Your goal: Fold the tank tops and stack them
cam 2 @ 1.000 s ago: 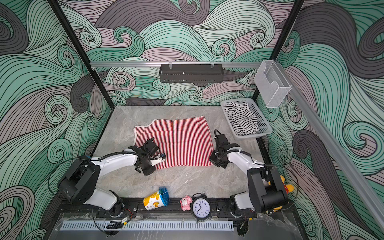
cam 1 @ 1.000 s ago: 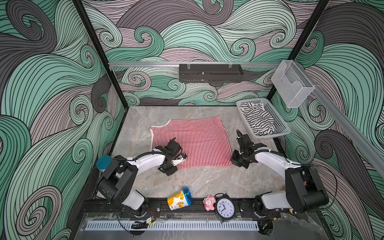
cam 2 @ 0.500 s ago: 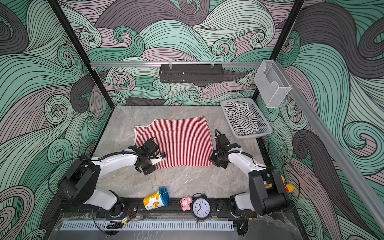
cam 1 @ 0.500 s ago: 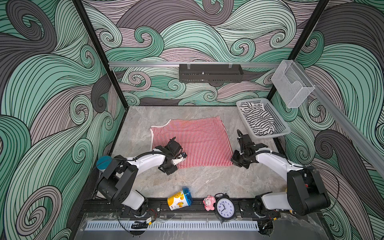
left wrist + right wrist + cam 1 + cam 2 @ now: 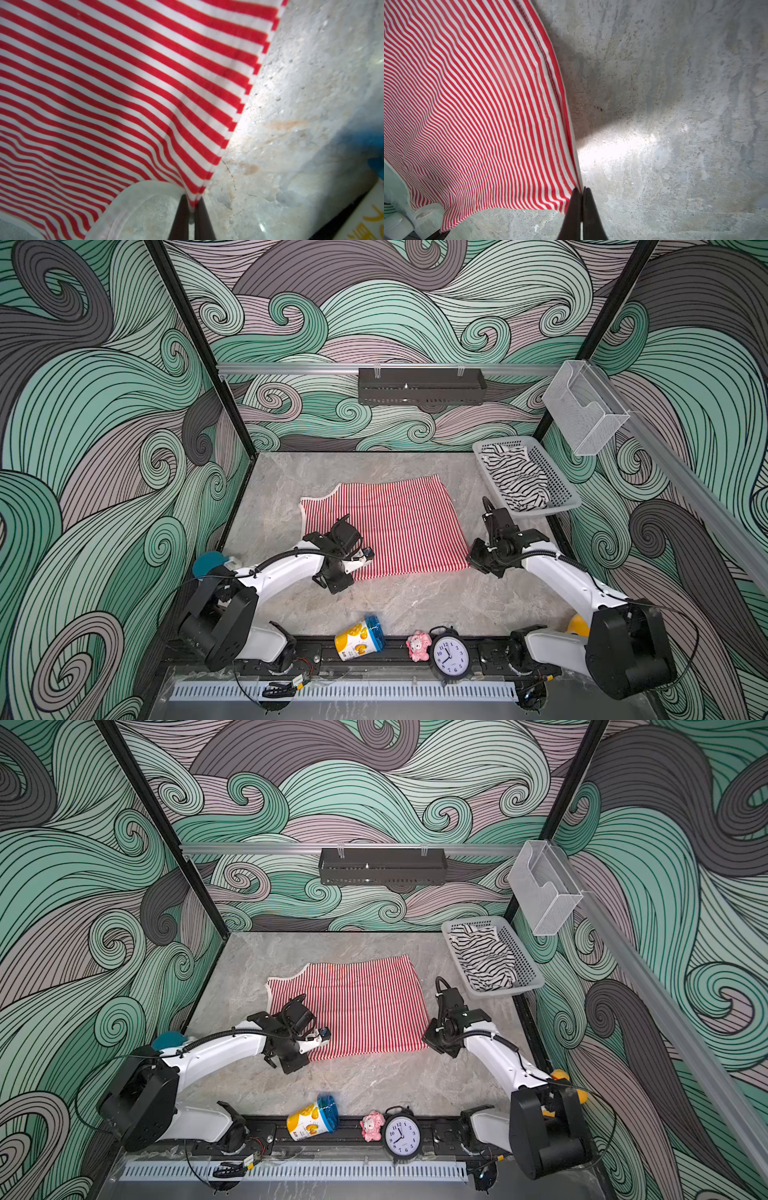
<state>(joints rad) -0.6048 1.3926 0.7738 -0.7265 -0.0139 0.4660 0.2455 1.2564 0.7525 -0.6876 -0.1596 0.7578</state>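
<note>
The left gripper (image 5: pixel 192 205) and right gripper (image 5: pixel 582 190) are each clamping a corner of the red-striped top (image 5: pixel 395 522) lying just beside the basket (image 5: pixel 545 512).

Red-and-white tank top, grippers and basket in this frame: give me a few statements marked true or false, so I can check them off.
1. The left gripper is shut on the edge of the red-and-white tank top. True.
2. The right gripper hangs open, clear of the cloth. False: it is shut on a corner of that top.
3. The black-and-white tank top lies in the grey basket. True.
4. The clock sits on the red-and-white top. False: it stands at the front edge, apart from it.
</note>
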